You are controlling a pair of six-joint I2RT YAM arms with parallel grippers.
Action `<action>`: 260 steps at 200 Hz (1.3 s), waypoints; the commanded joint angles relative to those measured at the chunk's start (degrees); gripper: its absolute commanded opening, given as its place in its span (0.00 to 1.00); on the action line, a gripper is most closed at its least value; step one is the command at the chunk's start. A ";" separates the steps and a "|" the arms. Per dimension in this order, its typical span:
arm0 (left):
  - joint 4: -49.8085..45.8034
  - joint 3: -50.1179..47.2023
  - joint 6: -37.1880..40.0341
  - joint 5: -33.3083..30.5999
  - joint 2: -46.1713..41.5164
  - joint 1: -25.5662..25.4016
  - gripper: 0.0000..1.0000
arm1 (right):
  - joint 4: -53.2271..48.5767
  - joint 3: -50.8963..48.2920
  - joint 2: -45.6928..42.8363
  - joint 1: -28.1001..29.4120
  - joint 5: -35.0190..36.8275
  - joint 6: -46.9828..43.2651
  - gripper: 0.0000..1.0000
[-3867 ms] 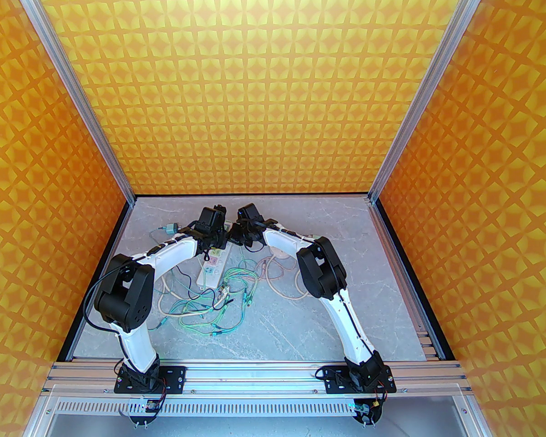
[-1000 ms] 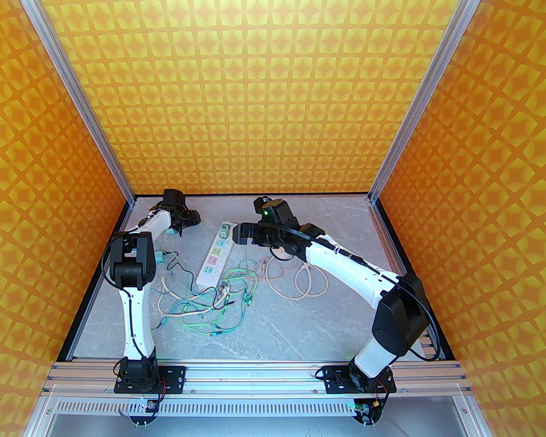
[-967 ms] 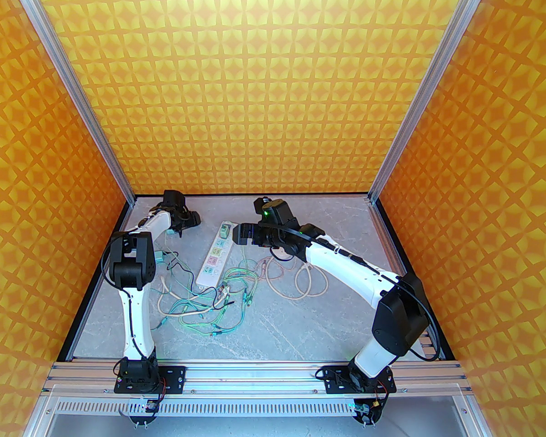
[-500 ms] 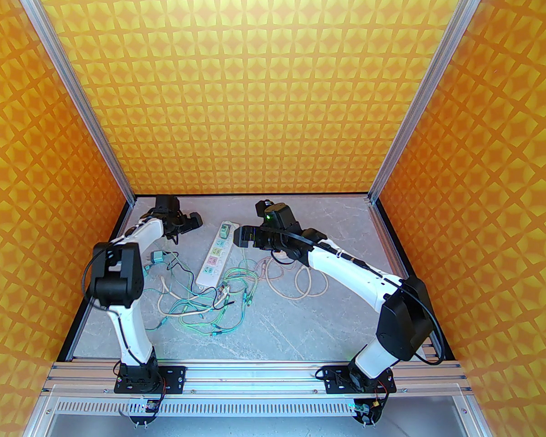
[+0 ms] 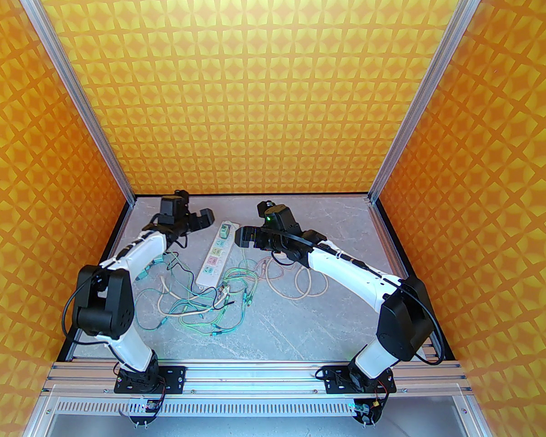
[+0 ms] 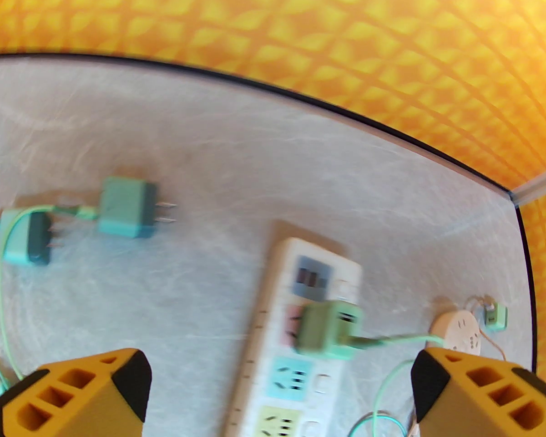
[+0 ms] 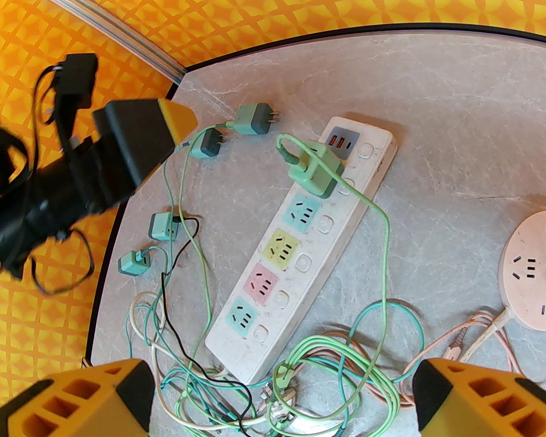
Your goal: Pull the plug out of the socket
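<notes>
Plug [image 7: 316, 171] sits in power strip [image 7: 321, 244]; loose adapters [image 7: 254, 119] apparently lie left.

I can read no text, label, brand or number anywhere on the things I see here.

Motion-blurred in the left wrist view: green plug [image 6: 330, 330] and power strip [image 6: 273, 358], the strip's near end cut off at the bottom edge. Cropped at the bottom of each wrist view: left end effector [image 6: 277, 380] and right end effector [image 7: 280, 392]. Clipped by the right wrist view's right edge: round socket [image 7: 534, 266]; past its bottom edge: cable tangle [image 7: 309, 380]
</notes>
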 commanded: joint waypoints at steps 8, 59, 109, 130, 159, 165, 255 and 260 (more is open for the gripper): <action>3.84 -3.05 4.51 -6.49 -0.49 -3.86 1.00 | 0.39 -0.45 0.98 -1.11 2.75 2.06 0.98; 11.45 -10.50 7.97 -7.51 1.03 -6.45 0.82 | -1.00 -0.58 0.05 -2.56 4.59 1.72 0.99; 11.26 -5.55 13.33 -7.90 7.91 -8.29 0.69 | -0.80 -0.81 0.88 -4.06 2.93 2.35 0.98; 9.05 -1.88 14.80 -9.07 11.42 -8.35 0.68 | -1.09 -0.70 1.21 -4.67 2.67 2.28 0.99; 8.23 1.24 16.23 -9.73 14.57 -8.32 0.60 | -1.38 -0.72 1.29 -5.39 2.44 1.86 0.99; 7.81 2.22 16.46 -9.72 15.25 -8.33 0.60 | -1.42 -0.77 1.38 -5.53 2.50 1.89 0.98; 5.53 5.36 19.46 -9.91 18.23 -8.80 0.29 | -1.88 5.29 9.84 -8.28 -1.88 0.96 0.99; 5.49 5.20 19.59 -9.91 18.11 -9.01 0.28 | -1.69 5.97 10.66 -8.45 -2.45 0.98 0.99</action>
